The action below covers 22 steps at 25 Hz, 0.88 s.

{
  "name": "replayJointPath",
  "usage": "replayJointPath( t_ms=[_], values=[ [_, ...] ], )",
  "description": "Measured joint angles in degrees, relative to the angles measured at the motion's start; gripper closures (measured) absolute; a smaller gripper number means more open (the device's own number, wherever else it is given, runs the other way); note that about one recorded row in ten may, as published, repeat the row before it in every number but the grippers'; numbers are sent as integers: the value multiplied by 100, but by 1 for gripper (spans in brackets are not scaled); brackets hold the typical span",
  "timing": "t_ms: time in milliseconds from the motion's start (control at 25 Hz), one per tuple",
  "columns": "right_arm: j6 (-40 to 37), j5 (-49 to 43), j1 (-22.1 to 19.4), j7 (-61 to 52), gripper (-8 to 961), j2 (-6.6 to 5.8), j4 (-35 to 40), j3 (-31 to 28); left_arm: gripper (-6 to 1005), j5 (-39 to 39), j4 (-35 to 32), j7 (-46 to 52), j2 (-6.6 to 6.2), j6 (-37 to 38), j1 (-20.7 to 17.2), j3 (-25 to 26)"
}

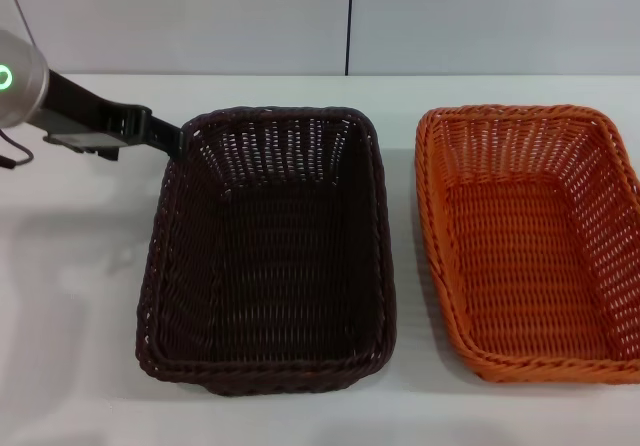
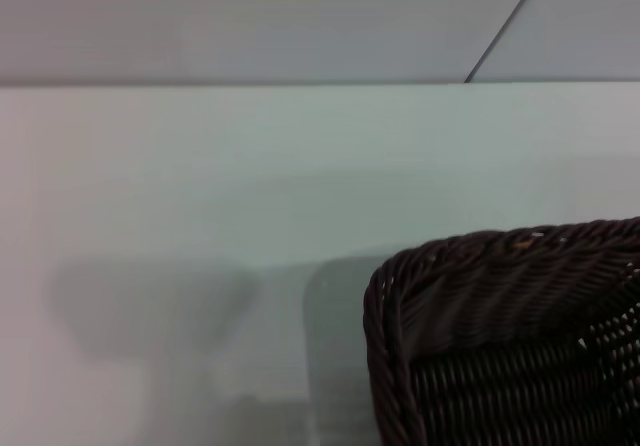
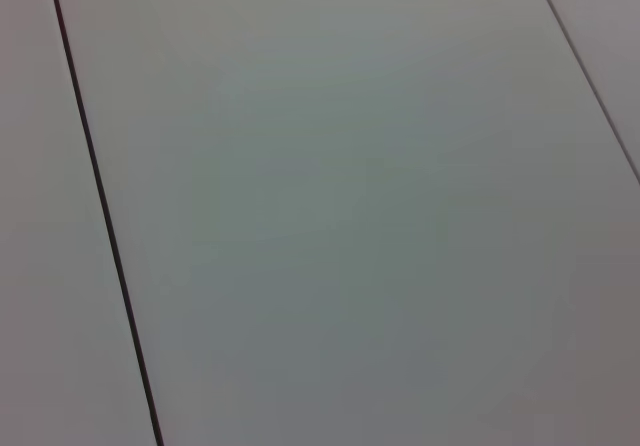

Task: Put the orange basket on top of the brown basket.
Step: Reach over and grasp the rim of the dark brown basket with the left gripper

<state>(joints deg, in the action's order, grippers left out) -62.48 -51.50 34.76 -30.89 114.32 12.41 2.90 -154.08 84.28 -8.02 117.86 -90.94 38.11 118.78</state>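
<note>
The brown basket (image 1: 270, 251) sits at centre; the orange basket (image 1: 530, 241) at 3 o'clock, apart; the left gripper (image 1: 165, 134) at 10 o'clock touches its corner, finger state cannot be told.

We count two baskets: one brown basket (image 1: 270, 251) at centre frame, one orange basket (image 1: 530, 241) at right. One table (image 1: 70, 296) carries both. One arm, the left gripper (image 1: 165, 134), enters at upper left.
</note>
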Motion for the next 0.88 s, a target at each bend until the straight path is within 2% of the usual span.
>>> replayJointPath(
  t_ms=[280, 880],
  values=[
    [0, 0, 5, 4, 369, -24, -20, 0, 214, 74, -207, 178, 25, 184, -159, -260],
    [0, -3, 67, 5, 370, -25, -26, 53, 230, 227, -976, 128, 28, 534, -225, -449]
  ],
)
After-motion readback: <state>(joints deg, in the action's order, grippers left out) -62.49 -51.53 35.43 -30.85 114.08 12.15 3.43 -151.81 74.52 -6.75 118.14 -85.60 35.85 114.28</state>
